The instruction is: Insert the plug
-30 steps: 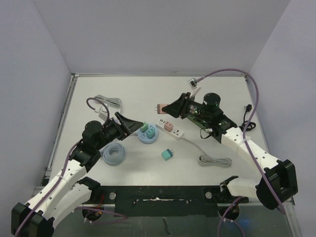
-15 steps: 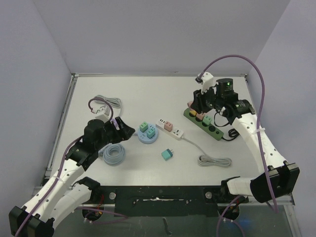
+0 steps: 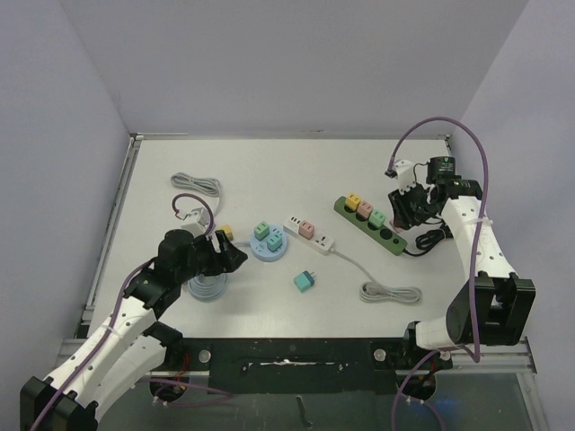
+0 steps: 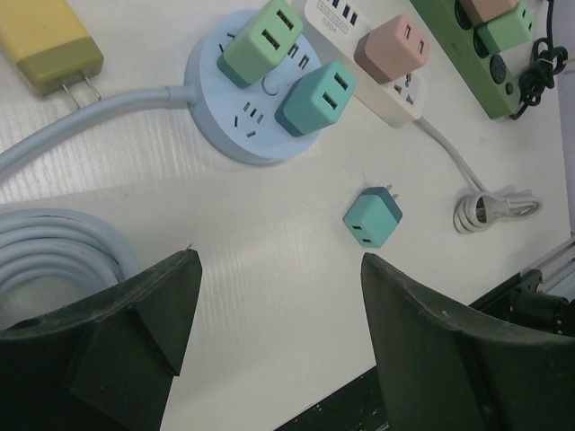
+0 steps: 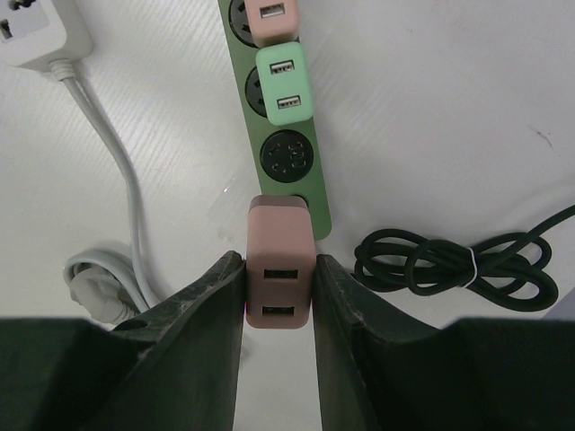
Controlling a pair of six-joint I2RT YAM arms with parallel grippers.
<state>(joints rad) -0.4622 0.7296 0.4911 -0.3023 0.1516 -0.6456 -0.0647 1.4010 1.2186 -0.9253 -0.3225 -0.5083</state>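
My left arm (image 3: 126, 314) runs from the lower-left corner diagonally up toward left of centre in the top view, wrist bent so my left gripper (image 3: 229, 254) points right and hangs low, jaws spread wide with nothing between the fingers (image 4: 135, 314). My right arm (image 3: 476, 251) climbs from the lower right along the right edge, folds at the upper right, wrist turned back left and down. My right gripper (image 5: 278, 259) is clamped tight on a pink plug (image 5: 280, 292), one finger flat on each side of it.
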